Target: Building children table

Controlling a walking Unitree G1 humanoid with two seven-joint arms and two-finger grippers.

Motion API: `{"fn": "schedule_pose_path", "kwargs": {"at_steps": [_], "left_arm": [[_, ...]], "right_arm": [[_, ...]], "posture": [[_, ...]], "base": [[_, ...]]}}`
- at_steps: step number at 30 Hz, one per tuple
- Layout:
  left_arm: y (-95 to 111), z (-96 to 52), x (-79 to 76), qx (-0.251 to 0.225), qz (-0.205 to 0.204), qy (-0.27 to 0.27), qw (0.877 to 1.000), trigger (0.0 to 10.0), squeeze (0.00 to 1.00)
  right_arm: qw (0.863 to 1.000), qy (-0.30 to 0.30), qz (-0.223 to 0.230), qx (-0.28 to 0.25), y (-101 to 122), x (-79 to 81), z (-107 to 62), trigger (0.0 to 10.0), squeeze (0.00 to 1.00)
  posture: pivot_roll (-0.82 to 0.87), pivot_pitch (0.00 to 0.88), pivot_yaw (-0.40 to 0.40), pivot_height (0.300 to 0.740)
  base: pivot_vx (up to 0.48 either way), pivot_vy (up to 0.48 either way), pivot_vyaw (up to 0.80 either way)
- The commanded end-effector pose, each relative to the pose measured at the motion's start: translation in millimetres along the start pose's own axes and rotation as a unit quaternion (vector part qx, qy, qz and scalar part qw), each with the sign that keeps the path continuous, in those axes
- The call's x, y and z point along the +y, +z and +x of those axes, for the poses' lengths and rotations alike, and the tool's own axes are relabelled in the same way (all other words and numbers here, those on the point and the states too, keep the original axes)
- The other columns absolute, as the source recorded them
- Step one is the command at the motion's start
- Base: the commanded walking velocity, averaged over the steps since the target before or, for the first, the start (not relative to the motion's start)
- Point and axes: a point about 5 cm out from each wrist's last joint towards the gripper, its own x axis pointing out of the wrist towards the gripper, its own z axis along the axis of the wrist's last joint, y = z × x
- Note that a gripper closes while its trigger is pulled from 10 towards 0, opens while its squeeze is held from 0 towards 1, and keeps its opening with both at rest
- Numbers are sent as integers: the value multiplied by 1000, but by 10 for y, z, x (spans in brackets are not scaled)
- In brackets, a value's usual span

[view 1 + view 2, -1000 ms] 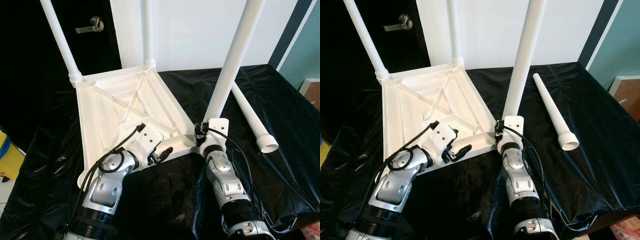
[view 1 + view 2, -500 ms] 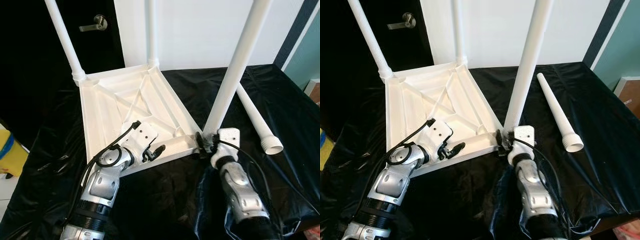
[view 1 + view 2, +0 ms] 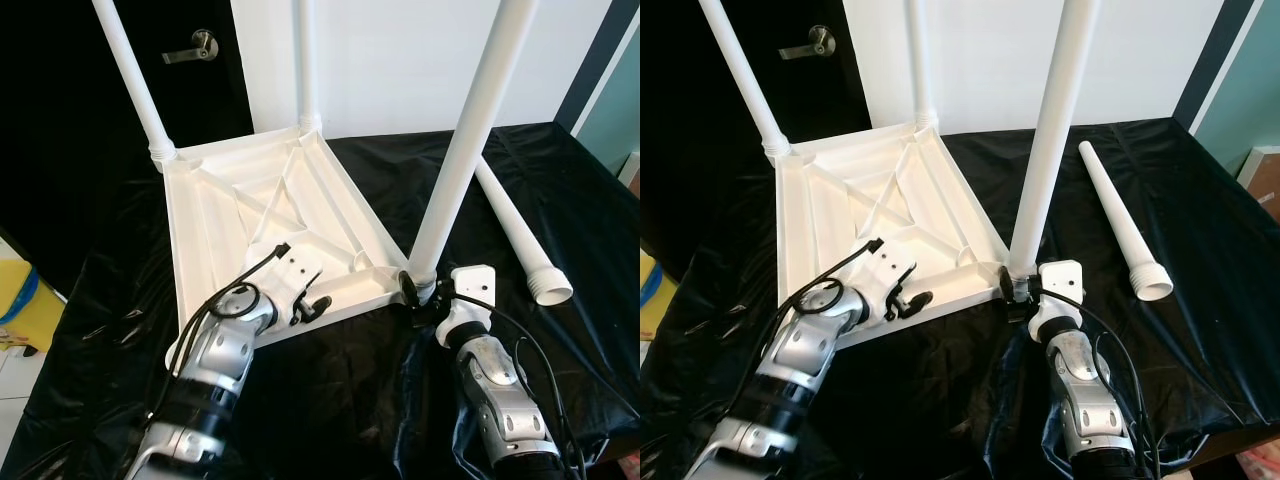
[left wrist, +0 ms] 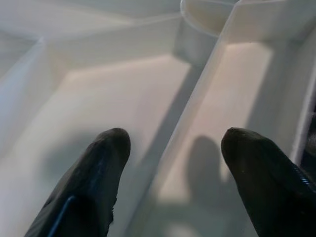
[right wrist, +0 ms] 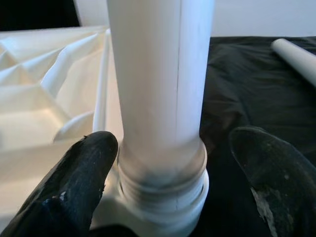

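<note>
1. The right gripper (image 5: 163,163) sits low at the table's near right corner, silver forearm rising from below. Its rounded black fingers (image 5: 74,173) are spread apart on either side of the base of a leg (image 3: 1045,150), one close beside the ribbed collar, the other clear of it.
2. That leg is a smooth white plastic tube, upright in its corner socket.
3. The left gripper (image 4: 173,163) reaches over the near edge of the tabletop (image 3: 270,215), elbow bent, its matte black fingers parted above a moulded rib and gripping nothing.
4. The tabletop is glossy white plastic, lying upside down on a crinkled black sheet (image 3: 560,200), with raised ribs crossing diagonally inside its rim.
5. A loose leg (image 3: 1118,222), tapered with a flared open end, lies on the sheet to the right.
6. Two more legs (image 3: 130,75) stand in the far corners.
7. Behind is a dark door with a metal handle (image 3: 195,48).
</note>
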Motion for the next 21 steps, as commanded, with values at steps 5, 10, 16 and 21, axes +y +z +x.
{"fn": "schedule_pose_path", "kwargs": {"at_steps": [5, 10, 16, 21], "left_arm": [[-149, 67, 189, 54, -34, 130, 990, 10000, 0], [-184, 80, 184, 56, -68, 101, 991, 10000, 0], [-195, 76, 71, 52, -97, 41, 993, 0, 0], [-196, 96, -41, 54, -97, 17, 994, 0, 0]], "right_arm": [[1000, 7, 7, 4, 4, 80, -8, 10000, 0], [1000, -1, 3, 0, 26, 58, -5, 10000, 0], [1000, -8, 2, -2, 42, 35, -11, 10000, 0], [1000, -9, 1, -1, 38, 38, -18, 10000, 0]], "posture": [[-88, 37, 48, 740], [-100, 40, 55, 740], [-103, 44, 55, 740], [-103, 43, 55, 740]], "base": [[0, 0, 0], [0, 0, 0], [0, 0, 0], [0, 0, 0]]}}
